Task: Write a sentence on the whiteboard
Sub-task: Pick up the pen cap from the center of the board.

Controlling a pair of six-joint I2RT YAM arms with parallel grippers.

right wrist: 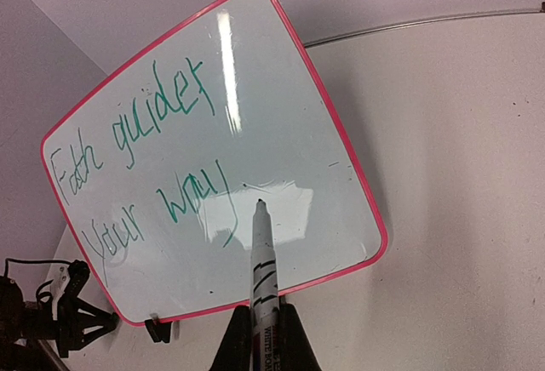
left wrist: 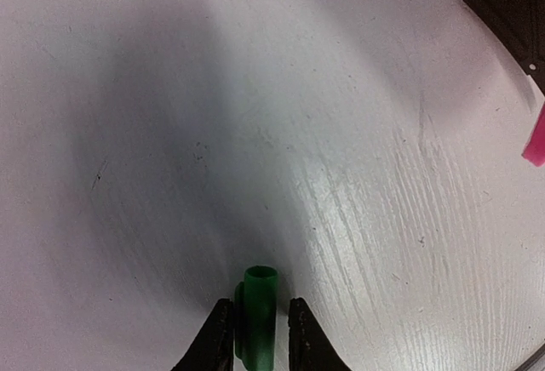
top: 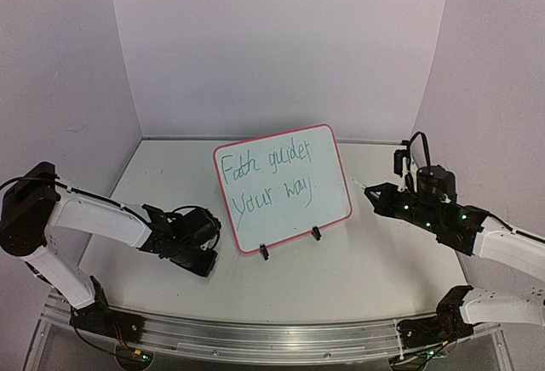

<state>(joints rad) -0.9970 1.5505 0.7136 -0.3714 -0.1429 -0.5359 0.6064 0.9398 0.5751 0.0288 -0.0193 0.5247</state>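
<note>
I see the whiteboard (top: 294,222) standing near the middle of the bench (top: 366,260), between my two arms. It sits on two black feet (top: 265,253) at its near edge and leans back, so its face looks toward me. Its long side runs from left to right, with the right end a bit farther back. The rim is pink-red.

The sentence (top: 266,179) is in thin green writing on two lines. The top line looks like "Faith guides", but the letters are messy. The bottom line says "your way". Both lines run along the board's long side and climb a little to the right.

My right claw (right wrist: 264,350) is clenched on a marker (right wrist: 263,260). The marker sticks straight out of the claw and its tip points at the board. From the top, the tip is near the board's right edge and not touching it. Black print on the marker reads "WHITE BOA", and the rest is hidden.

My left claw (left wrist: 258,341) is low over the bench, left of the board and apart from it. It grips a small green cap (left wrist: 258,303), whose open end points away from the claw.
</note>
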